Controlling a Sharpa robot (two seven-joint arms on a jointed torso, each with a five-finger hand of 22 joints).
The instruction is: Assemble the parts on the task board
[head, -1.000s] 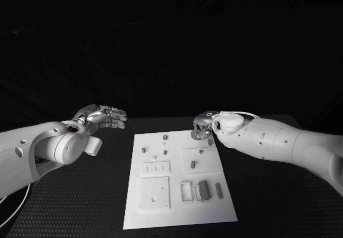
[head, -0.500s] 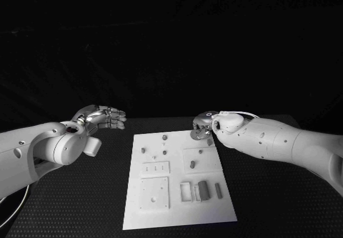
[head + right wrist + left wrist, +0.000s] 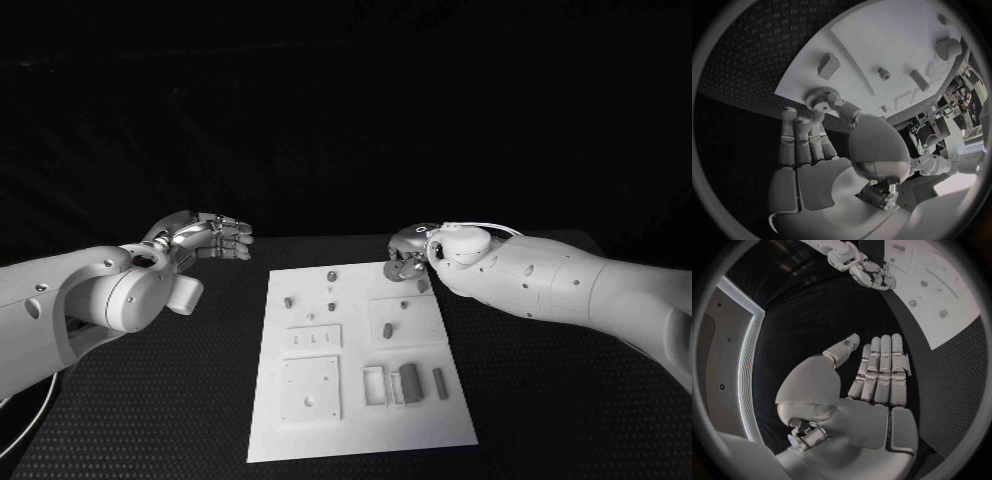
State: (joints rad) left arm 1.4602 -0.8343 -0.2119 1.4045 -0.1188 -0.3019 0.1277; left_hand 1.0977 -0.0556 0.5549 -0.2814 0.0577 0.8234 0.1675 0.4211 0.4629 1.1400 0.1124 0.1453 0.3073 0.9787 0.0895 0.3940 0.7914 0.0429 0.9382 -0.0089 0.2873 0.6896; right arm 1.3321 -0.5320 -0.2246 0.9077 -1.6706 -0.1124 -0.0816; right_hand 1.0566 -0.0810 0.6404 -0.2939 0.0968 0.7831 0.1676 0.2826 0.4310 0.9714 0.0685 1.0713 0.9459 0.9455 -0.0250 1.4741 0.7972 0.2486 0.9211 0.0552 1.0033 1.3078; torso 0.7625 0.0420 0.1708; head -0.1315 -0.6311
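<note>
The white task board (image 3: 361, 425) lies in the middle of the table, with several small grey parts on it. My right hand (image 3: 410, 252) is at the board's far right corner and pinches a round toothed part (image 3: 395, 270) between thumb and a finger. In the right wrist view the toothed part (image 3: 820, 94) sits at the fingertips of my right hand (image 3: 823, 165), just over the edge of the board (image 3: 879, 35). My left hand (image 3: 211, 237) hovers off the board's far left side. The left wrist view shows my left hand (image 3: 876, 385) holding nothing, its fingers stretched out.
On the board are a peg (image 3: 332, 277) at the far end, a dark block (image 3: 411, 382) and a thin bar (image 3: 440, 382) near the front right, and recessed plates (image 3: 313, 390). Black table mat surrounds the board on all sides.
</note>
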